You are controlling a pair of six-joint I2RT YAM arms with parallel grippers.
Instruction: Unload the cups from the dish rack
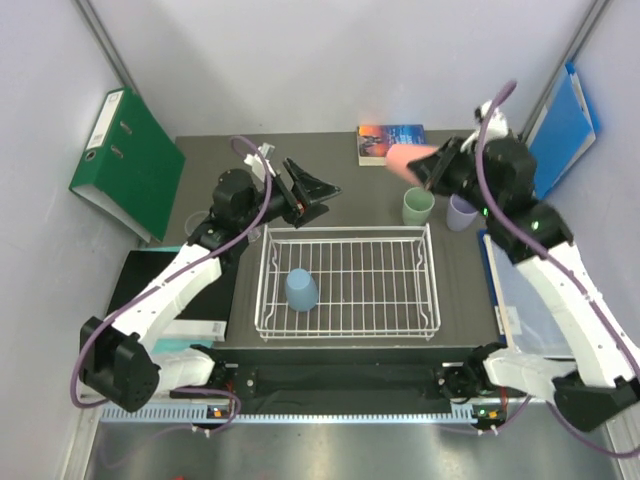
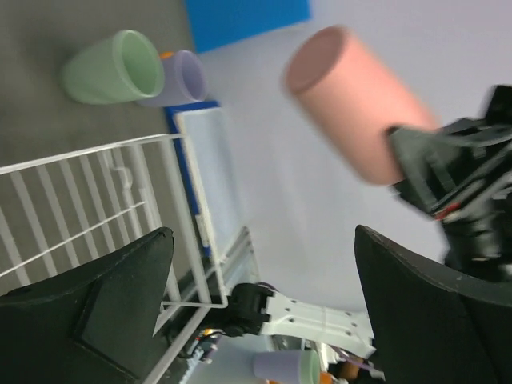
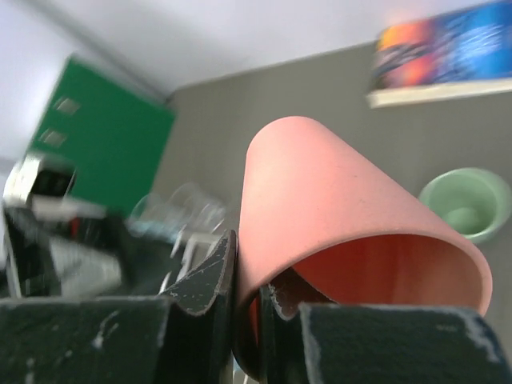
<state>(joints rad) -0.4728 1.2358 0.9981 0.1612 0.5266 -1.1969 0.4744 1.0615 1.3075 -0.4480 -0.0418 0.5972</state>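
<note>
I read right gripper (image 1: 437, 170) clamped on pink cup (image 1: 408, 160), tilted in the air | green cup (image 1: 417, 206) and lavender cup (image 1: 461, 212) side by side just below it | left gripper (image 1: 310, 195) spread wide, holding nothing | blue cup (image 1: 301, 290) mouth-down in rack (image 1: 432, 290), nearward of it

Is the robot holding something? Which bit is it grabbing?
Yes. The right gripper pinches the pink cup by its rim, one finger inside and one outside. The left gripper is open and holds nothing.
</note>
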